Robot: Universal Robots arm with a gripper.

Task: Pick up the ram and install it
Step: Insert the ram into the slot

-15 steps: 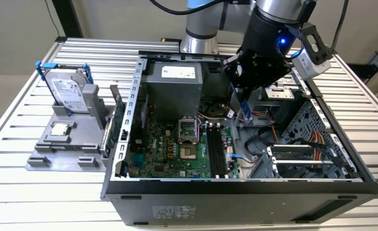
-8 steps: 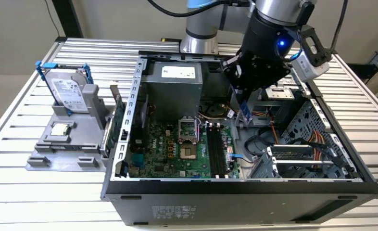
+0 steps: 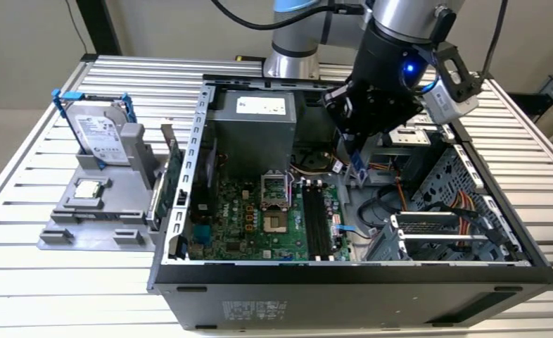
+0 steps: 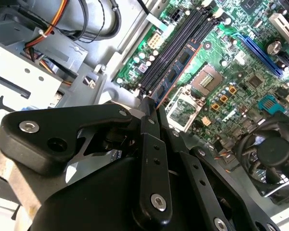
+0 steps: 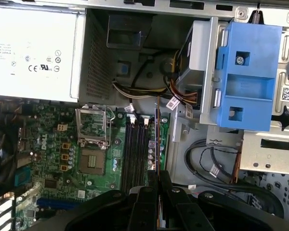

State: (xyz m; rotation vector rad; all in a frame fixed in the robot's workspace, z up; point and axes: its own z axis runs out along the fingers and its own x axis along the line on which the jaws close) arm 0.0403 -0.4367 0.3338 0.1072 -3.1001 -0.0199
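Note:
My gripper (image 3: 357,156) hangs inside the open computer case (image 3: 198,176), above the far end of the motherboard (image 3: 248,218). It is shut on the ram (image 3: 359,173), a thin bluish stick. In the second wrist view the ram (image 4: 177,71) reaches out from the gripper (image 4: 148,109) along the long black slots (image 4: 171,48). Seen edge-on in the first wrist view, the ram (image 5: 157,137) runs parallel to the slots (image 5: 135,154), over their outer side, with the gripper (image 5: 157,182) closed around its near end. Whether the stick touches a slot I cannot tell.
A silver power supply (image 3: 253,116) fills the case's back corner. Next to the slots lies the CPU socket (image 5: 92,161). A blue drive bracket (image 5: 248,77) and loose cables (image 5: 207,159) crowd the other side. Outside the case, a grey stand (image 3: 93,218) holds a hard drive (image 3: 103,130).

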